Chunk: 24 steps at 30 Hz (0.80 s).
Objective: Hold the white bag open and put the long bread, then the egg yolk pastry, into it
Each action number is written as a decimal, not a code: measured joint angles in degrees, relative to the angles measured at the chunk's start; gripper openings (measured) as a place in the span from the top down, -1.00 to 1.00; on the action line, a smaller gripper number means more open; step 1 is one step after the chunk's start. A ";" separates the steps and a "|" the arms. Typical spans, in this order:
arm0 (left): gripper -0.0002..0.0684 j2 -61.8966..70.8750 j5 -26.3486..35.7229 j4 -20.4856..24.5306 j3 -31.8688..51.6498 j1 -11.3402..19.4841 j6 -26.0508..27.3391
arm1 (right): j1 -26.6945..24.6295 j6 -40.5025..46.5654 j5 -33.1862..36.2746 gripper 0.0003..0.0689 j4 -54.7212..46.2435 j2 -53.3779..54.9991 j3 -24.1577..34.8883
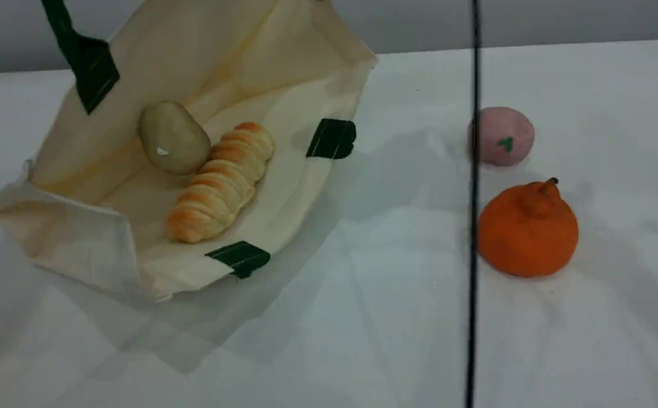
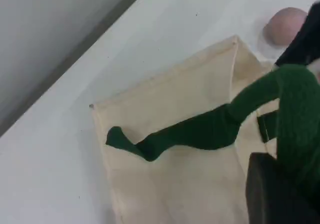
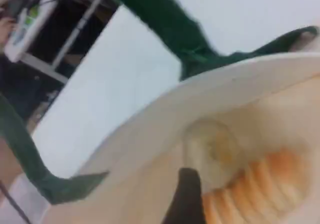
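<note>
The white bag (image 1: 80,226) lies open on the table at the left, its mouth facing the camera. Inside it, the egg yolk pastry (image 1: 173,137) rests against the long bread (image 1: 221,182). One green handle (image 1: 88,62) rises taut out of the top edge. In the left wrist view that handle (image 2: 200,129) stretches from the bag's cloth (image 2: 175,184) into my left gripper, whose dark fingertip (image 2: 272,194) shows bottom right, shut on the strap. My right gripper is moving quickly, bare, facing the bag's open mouth with the pastry (image 3: 210,149) and bread (image 3: 260,184) inside.
A pink ball with a green mark (image 1: 504,136) and an orange tangerine-shaped item (image 1: 527,229) sit on the white table at the right. A thin dark cable (image 1: 473,255) runs vertically through the scene view. The table's back edge meets a grey wall.
</note>
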 joint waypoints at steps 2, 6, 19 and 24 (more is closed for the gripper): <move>0.78 0.00 0.00 0.00 0.00 0.00 0.00 | -2.01 3.34 -1.27 -0.65 -4.10 -2.48 0.00; 0.78 0.00 -0.05 -0.19 0.00 0.00 0.00 | -5.70 9.78 -4.11 -0.65 -13.20 -7.57 0.00; 0.77 0.00 -0.05 -0.53 0.00 0.00 0.00 | -13.84 17.59 -9.13 -0.65 -26.46 -17.01 -0.02; 0.53 0.00 -0.15 -0.94 0.00 0.00 0.00 | -13.84 17.59 -9.20 -0.65 -26.41 -16.96 -0.02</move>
